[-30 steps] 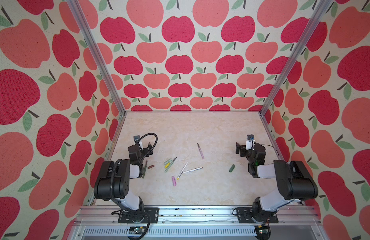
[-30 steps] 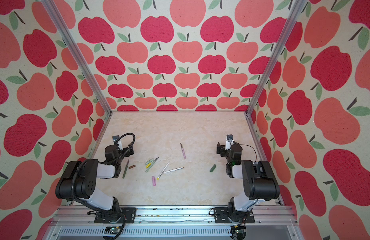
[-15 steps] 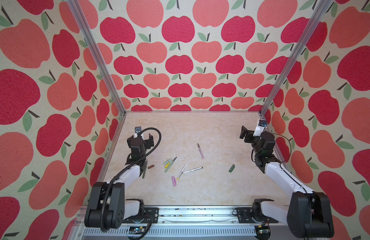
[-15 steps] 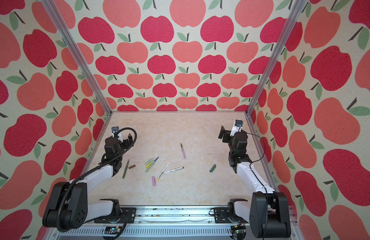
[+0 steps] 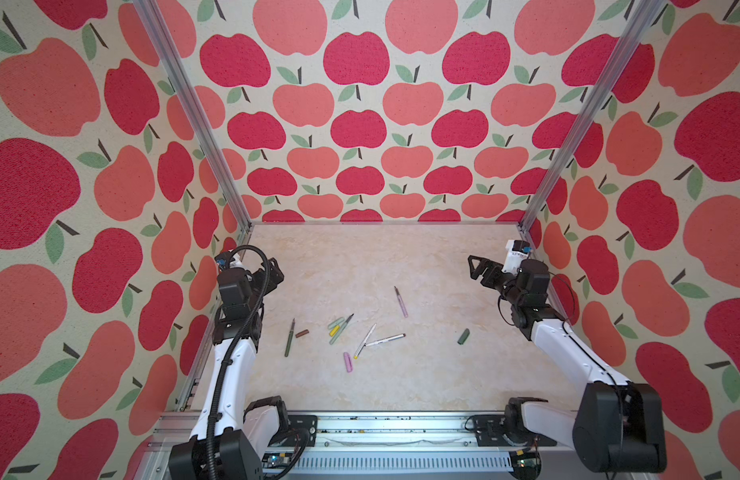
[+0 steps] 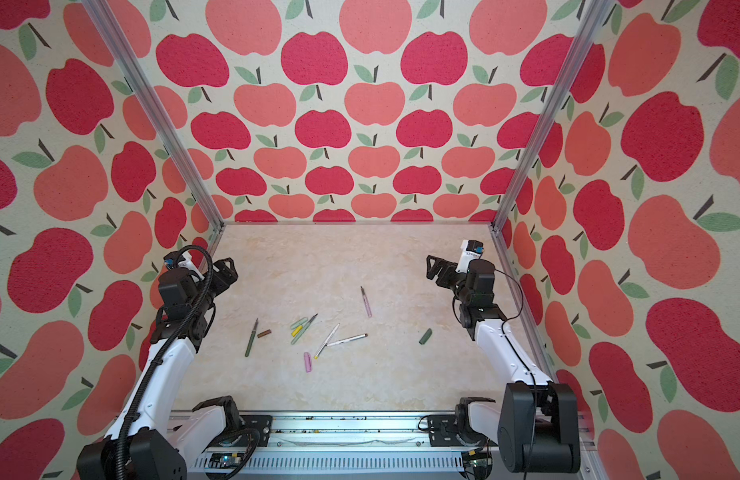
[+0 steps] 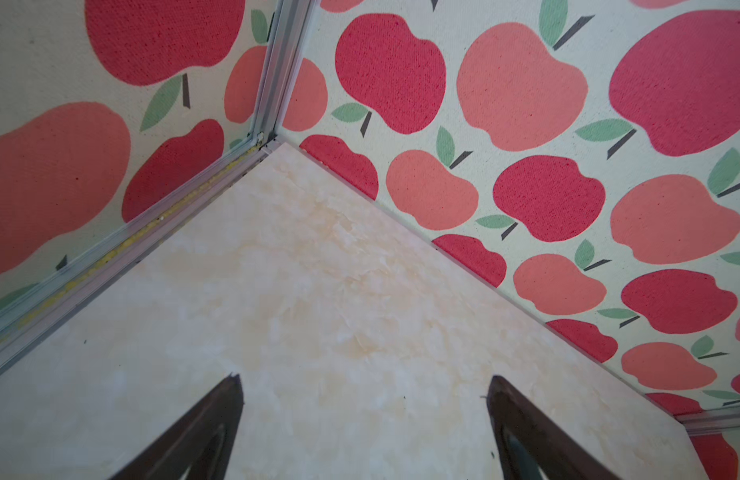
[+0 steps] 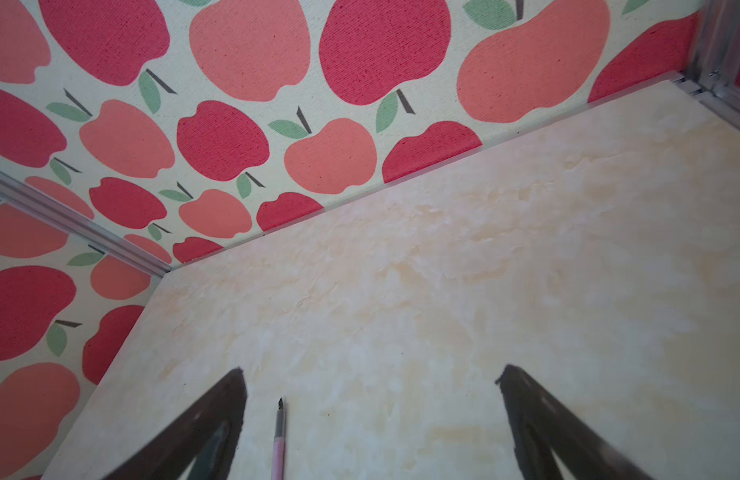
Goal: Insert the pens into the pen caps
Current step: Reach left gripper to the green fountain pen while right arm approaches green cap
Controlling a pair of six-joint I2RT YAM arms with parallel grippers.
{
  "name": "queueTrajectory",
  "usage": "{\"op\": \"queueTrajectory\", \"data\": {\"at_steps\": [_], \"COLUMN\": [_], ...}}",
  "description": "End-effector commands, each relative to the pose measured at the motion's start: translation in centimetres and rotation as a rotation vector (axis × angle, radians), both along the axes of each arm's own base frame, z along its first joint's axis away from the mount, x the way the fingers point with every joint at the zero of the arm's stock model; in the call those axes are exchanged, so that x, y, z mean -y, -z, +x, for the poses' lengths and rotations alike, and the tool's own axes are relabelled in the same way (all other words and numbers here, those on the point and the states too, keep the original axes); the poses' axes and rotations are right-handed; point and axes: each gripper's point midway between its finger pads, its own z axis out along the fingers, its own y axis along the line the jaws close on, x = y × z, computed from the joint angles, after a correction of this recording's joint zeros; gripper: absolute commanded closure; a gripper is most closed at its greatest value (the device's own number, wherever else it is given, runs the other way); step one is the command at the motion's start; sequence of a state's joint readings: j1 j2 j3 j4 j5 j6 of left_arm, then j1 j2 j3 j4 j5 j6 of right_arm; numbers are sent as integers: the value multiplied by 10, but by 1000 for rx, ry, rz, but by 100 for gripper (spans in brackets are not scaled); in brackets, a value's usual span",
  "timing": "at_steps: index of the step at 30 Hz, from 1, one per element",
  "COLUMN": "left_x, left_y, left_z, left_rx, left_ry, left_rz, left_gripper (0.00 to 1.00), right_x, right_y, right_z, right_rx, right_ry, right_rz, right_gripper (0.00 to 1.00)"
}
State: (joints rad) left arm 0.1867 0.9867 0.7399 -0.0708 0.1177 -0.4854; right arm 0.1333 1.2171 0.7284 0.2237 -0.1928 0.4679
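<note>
In both top views the arms, folded low by their bases a second ago, now stand stretched up and forward. The left pincer [image 5: 274, 271] and right pincer [image 5: 474, 268] hang high over the table [image 5: 360, 257], each with jaws apart and empty. The pens [image 6: 346, 340] and caps [image 6: 297, 331] lie where they lay, none joined, so I judge the task barely begun: the arms are only leaving rest, and a descent to a first pen is yet to come. Below and behind the left pincer lies the dark green pen [image 5: 289, 337], with the brown cap [image 5: 302, 333] just beside it. Further from that pincer, toward the middle, the sage pen [image 5: 341, 330], yellow cap [image 5: 334, 330] and light green cap [image 5: 335, 323] huddle together. Near them two white pens [image 5: 366, 340] appear to touch in a V, with the pink cap [image 5: 348, 362] close by. The lilac pen [image 5: 400, 302] lies alone, below the right pincer and toward the middle. The dark green cap [image 5: 463, 336] sits below and behind that pincer, well apart from the rest. In the left wrist view the fingers [image 7: 202, 432] stand wide apart over bare table and a corner of the apple walls [image 7: 526, 83], with no pen or cap ahead. In the right wrist view the fingers [image 8: 538, 428] are likewise spread. The lilac pen's dark tip shows in the gap, close by one finger but down on the table, untouched. The print on the white pens is too small to read, and no other writing can be made out.
</note>
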Motion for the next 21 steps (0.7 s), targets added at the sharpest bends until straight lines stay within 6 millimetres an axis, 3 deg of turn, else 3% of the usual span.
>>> {"op": "queueTrajectory", "data": {"at_steps": [1, 8, 11, 15, 21], "left_x": [5, 38, 51, 54, 58], "left_y": [25, 68, 91, 116, 149], "left_z": [-36, -90, -109, -128, -141], "left_rx": [-253, -569, -705, -838, -997], "left_ry": [-65, -53, -43, -63, -36], "left_rz": [-1, 19, 16, 38, 63], "left_gripper": [8, 16, 19, 23, 30], "right_x": [-24, -87, -103, -110, -104], "right_y": [25, 59, 68, 69, 67], "right_z": [-10, -26, -31, -35, -36], "right_rx": [-162, -305, -328, -326, -311], "right_ry": [-81, -296, -350, -373, -362], "right_rz": [-115, -272, -312, -307, -334], "right_gripper": [4, 7, 8, 8, 8]}}
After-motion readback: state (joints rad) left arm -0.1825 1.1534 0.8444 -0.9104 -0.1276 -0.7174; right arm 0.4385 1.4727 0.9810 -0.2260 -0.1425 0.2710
